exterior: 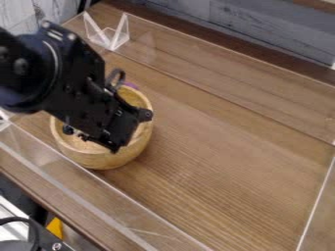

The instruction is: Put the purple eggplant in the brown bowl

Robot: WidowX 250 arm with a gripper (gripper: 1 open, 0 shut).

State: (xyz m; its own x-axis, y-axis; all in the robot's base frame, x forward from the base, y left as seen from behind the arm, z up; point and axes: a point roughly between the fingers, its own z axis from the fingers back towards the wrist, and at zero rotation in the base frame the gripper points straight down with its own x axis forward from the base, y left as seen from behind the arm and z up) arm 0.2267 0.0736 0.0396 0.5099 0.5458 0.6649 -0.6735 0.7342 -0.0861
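One black robot arm (53, 78) leans into one brown bowl (124, 152) on the wooden surface (236, 147). A purple eggplant sliver (132, 92) shows at the bowl's far rim. Fingers hidden; spread unclear. One clear stand (108, 31) behind.

wooden table (249, 147), clear plastic walls (210, 54), dark wall behind (262, 20)

Bowl (116, 153): on table (236, 147), left of centre, near front wall.
Gripper (120, 125): over bowl, reaching inside.
Eggplant (135, 93): at bowl's back rim, beside gripper.
Stand (108, 29): behind bowl, far back.
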